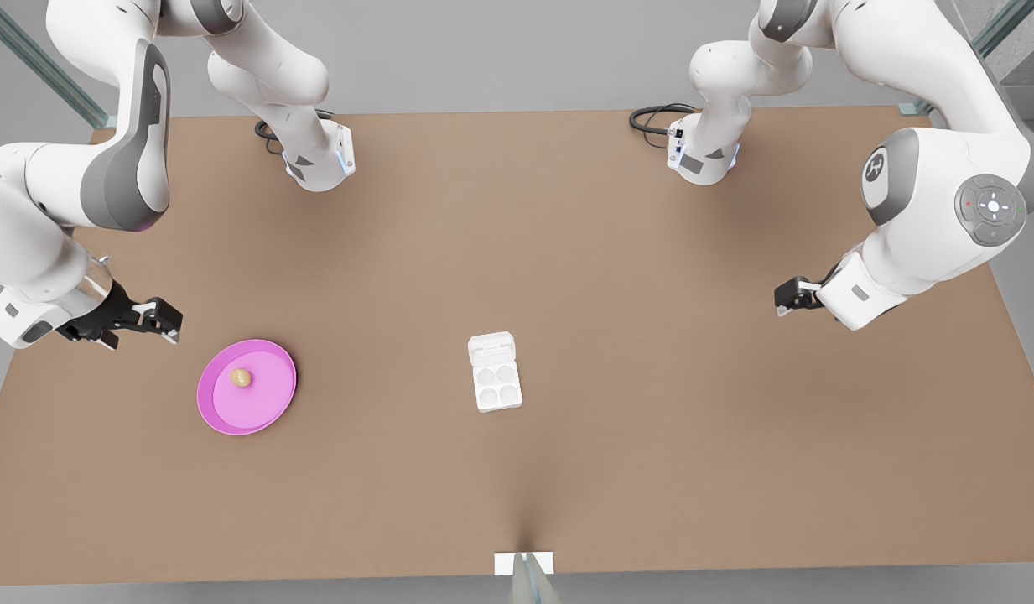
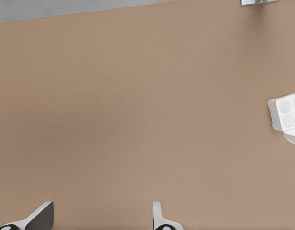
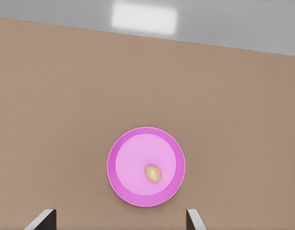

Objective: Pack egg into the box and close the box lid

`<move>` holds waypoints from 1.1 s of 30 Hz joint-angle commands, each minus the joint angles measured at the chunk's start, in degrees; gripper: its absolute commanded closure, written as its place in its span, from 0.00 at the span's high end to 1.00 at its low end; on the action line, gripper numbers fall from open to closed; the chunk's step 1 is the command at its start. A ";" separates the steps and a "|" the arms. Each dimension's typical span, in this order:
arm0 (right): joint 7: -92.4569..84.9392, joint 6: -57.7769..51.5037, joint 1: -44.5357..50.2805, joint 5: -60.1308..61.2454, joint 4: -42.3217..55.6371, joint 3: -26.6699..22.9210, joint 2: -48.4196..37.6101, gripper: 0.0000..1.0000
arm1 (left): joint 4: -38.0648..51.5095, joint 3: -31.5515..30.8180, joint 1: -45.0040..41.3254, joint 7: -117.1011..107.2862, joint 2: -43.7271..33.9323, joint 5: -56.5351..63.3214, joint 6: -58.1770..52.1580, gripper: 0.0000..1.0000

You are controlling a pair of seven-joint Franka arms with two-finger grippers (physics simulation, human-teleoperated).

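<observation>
Evidently at the very start of the job, with nothing packed. Finds the egg [image 1: 241, 377] lying loose on the pink plate [image 1: 210, 411], lower left of the front view, untouched by either arm. Shows the box [image 1: 496, 386] near the middle of the brown table [image 1: 651, 252], well apart from the plate, all four cups bare. Shows the box lid [image 1: 491, 346] folded back flat on the table at the carton's upper short end, so not yet closed.

Places the right gripper [image 1: 171, 323] at the left edge of the front view, near the plate and just above and left of it, holding nothing; seen from its wrist camera with fingers [image 3: 44, 219] spread wide and the egg and plate ahead between them. Places the left gripper [image 1: 782, 302] at the right edge of the front view, well apart from the box, likewise spread, fingers [image 2: 41, 216] parted over bare table with a corner of the carton off to one side. Appears to be waiting.

Leaves, by this reading, everything to do: grasping the egg, carrying it across to a cup, setting it down, then swinging the lid over and shutting it.
</observation>
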 commanded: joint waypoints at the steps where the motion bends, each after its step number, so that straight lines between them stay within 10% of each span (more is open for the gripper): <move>1: -1.82 0.30 0.01 0.04 -0.01 0.01 -0.06 1.00 | 0.03 -0.01 -0.09 0.03 -0.07 0.06 0.09 1.00; 13: 0.55 2.23 -0.78 -0.13 4.03 -0.60 25.96 1.00 | -0.50 -0.19 -2.20 -2.79 4.59 3.84 0.27 1.00; 19: 0.37 13.57 -2.36 -2.85 -5.99 0.01 21.91 1.00 | -0.50 -0.19 -2.20 -2.70 4.94 5.07 0.27 1.00; 21: 0.64 31.94 -1.83 -3.12 -25.59 0.10 10.93 1.00 | -0.50 -0.10 -2.29 -2.79 4.85 5.07 0.27 1.00; 27: 0.55 15.42 -3.24 -7.51 -20.84 0.10 7.24 1.00 | -0.50 -0.19 -2.38 -2.88 5.46 6.92 0.27 1.00; 33: 0.55 27.98 -5.52 -7.43 -22.24 2.03 11.98 1.00 | -0.50 -0.19 -2.91 -3.40 5.47 7.00 0.27 1.00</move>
